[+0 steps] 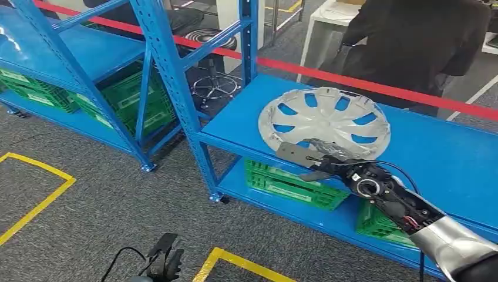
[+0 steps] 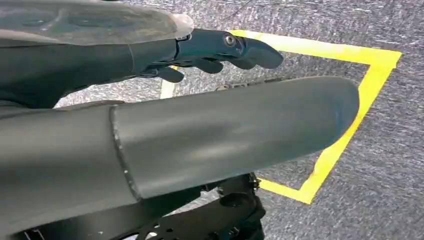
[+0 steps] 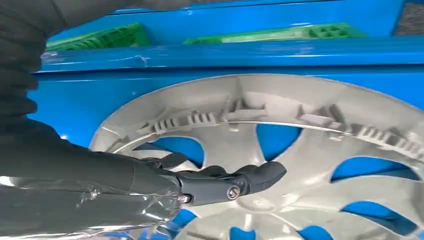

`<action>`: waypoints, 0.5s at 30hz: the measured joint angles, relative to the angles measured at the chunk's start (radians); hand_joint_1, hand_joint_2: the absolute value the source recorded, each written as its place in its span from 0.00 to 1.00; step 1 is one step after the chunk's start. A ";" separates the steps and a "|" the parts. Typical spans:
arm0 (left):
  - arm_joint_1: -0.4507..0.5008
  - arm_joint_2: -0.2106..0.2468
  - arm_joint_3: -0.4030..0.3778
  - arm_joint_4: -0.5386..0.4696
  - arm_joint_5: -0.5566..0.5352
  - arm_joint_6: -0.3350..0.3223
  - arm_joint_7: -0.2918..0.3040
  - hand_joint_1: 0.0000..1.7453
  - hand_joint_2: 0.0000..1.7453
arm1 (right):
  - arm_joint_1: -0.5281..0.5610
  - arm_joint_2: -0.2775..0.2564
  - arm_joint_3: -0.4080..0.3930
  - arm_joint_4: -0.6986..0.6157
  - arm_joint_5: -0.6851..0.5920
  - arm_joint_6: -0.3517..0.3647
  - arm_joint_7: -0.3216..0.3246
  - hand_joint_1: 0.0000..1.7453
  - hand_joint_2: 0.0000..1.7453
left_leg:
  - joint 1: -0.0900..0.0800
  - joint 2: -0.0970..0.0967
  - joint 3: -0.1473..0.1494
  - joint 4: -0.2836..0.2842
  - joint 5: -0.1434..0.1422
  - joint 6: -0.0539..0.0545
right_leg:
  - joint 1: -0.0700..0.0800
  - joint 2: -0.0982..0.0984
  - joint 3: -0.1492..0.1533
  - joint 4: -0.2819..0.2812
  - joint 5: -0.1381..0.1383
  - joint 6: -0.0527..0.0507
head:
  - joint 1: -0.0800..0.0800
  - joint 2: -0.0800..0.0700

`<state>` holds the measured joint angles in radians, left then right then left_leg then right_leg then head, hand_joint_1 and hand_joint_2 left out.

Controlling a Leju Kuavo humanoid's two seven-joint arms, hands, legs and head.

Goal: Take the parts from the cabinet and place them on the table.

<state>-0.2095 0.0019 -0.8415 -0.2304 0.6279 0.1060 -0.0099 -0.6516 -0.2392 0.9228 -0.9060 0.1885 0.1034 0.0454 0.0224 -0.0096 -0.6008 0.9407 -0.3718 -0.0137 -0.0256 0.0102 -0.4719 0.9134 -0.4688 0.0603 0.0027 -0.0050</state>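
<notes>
From the head view, a silver-grey wheel cover (image 1: 324, 122) is lying flat on the blue upper shelf (image 1: 446, 153) of a steel rack, its round face cut by curved openings through which the blue is showing. The right robot hand (image 1: 320, 161) is reaching over the near rim of the cover, its dark fingers lying on or just over that rim; whether it is actually gripping the cover I cannot tell from here. Below that robot hand, green crates (image 1: 293, 183) are sitting on the lower shelf. Beyond the cover a red tape (image 1: 376, 88) is stretching across, and a person in dark clothing (image 1: 417, 47) is standing behind it. Grey carpet with yellow floor lines (image 1: 41, 200) is spreading to the left, and the left robot hand (image 1: 164, 261) is hanging low over it.

In the left wrist view, the left robot hand (image 2: 220, 50) is holding nothing, its fingers stretched out loosely above the carpet and a yellow line (image 2: 350, 125).

In the right wrist view, the right robot hand (image 3: 220, 182) is lying with extended fingers across the cover's (image 3: 310, 150) ribbed inner side, near the clips along its ring; a closed grasp is not visible.
</notes>
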 joint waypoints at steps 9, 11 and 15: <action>0.000 0.002 -0.007 0.000 0.000 -0.002 -0.003 0.00 0.00 | -0.002 -0.006 0.004 0.027 -0.003 0.000 0.017 0.00 1.00 | 0.000 0.000 0.000 0.000 0.000 0.000 | 0.000 0.000 0.000 0.000 0.000 0.000 | 0.000 0.000; 0.000 0.003 -0.007 0.000 0.000 -0.003 -0.003 0.00 0.00 | -0.002 -0.007 0.010 0.032 -0.006 0.000 0.020 0.00 1.00 | 0.000 0.000 0.000 0.000 0.000 0.000 | 0.000 0.000 0.000 0.000 0.000 0.000 | 0.000 0.000; 0.000 0.005 -0.008 0.000 0.000 -0.009 -0.003 0.00 0.00 | -0.002 -0.007 0.019 0.048 -0.026 0.001 0.010 0.00 1.00 | 0.000 0.000 0.000 0.000 0.000 0.000 | 0.000 0.000 0.000 0.000 0.000 0.000 | 0.000 0.000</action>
<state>-0.2095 0.0069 -0.8495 -0.2300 0.6283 0.0969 -0.0134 -0.6539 -0.2464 0.9415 -0.8579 0.1625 0.1045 0.0553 0.0224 -0.0096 -0.6004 0.9406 -0.3717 -0.0137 -0.0256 0.0101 -0.4719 0.9134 -0.4688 0.0603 0.0023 -0.0050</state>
